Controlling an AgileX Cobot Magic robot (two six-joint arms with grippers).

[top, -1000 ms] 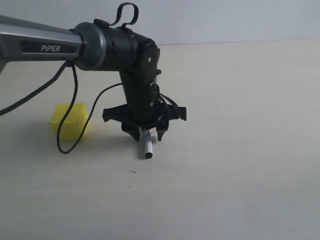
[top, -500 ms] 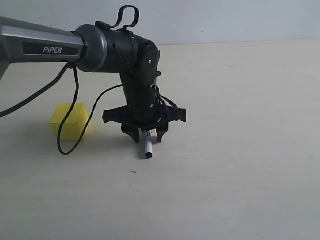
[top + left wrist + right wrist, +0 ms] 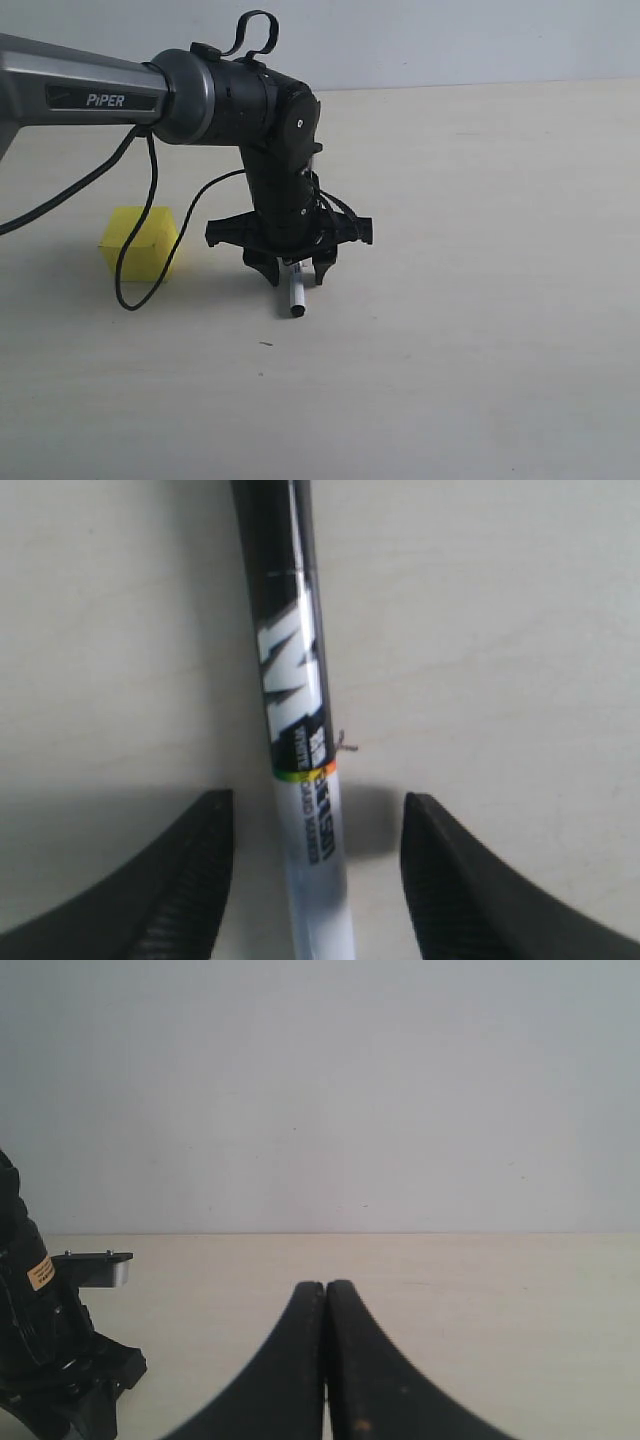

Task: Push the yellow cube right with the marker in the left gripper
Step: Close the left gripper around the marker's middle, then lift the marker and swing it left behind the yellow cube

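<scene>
White black-capped marker [image 3: 296, 297] lies flat between the spread jaws of the left tool [image 3: 296, 274], touching neither; yellow cube [image 3: 140, 243] rests on the table [image 3: 480, 330], well apart from both

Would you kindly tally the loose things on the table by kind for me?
Marker: 1
Cube: 1
Total: 2

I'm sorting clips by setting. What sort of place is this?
Probably a robot lab or test bench: a black-and-grey robot arm marked PiPER over a pale tabletop before a plain wall, with a plain yellow cube and a white-barrelled marker pen as props.
</scene>
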